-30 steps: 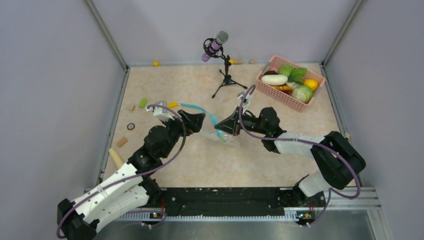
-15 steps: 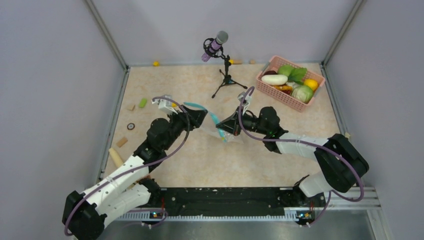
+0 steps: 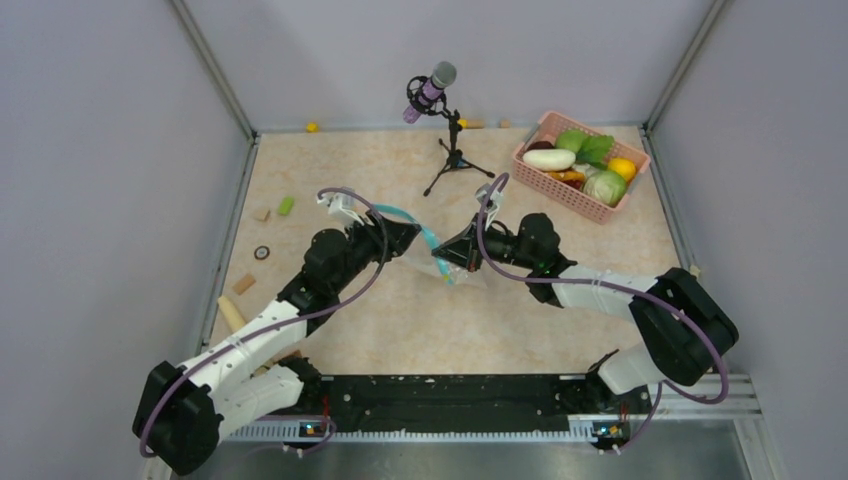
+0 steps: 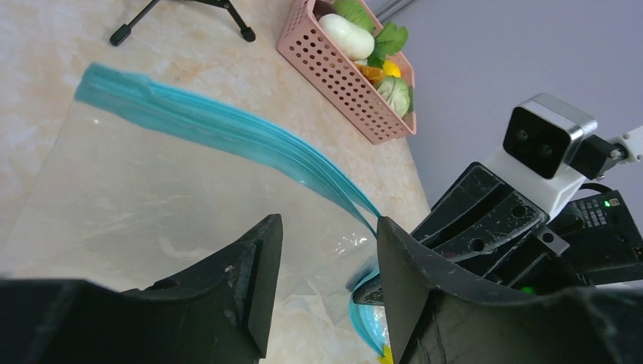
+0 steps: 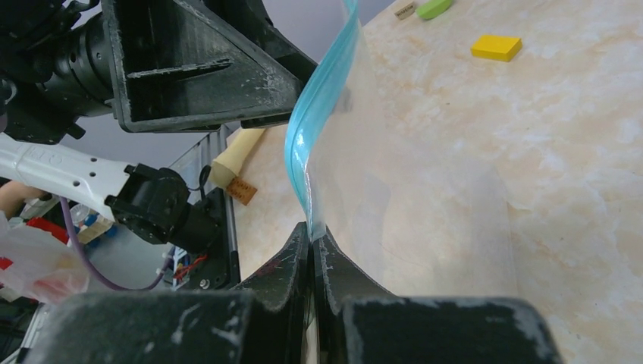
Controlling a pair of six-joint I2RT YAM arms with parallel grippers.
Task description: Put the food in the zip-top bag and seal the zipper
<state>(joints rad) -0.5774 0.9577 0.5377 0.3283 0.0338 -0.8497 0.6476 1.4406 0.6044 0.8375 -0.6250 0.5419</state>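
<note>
Since a second ago, the left jaws have pushed forward and narrowed. They stand apart, in front of the film of the clear crinkly zip-top bag, just under its light blue zipper strip. The right jaws are pinched together on that strip's other end, holding the mouth up above the marble-patterned bench. The strip runs left to right between both jaws. Far right, the toy produce sits in a pink lattice basket.
</note>
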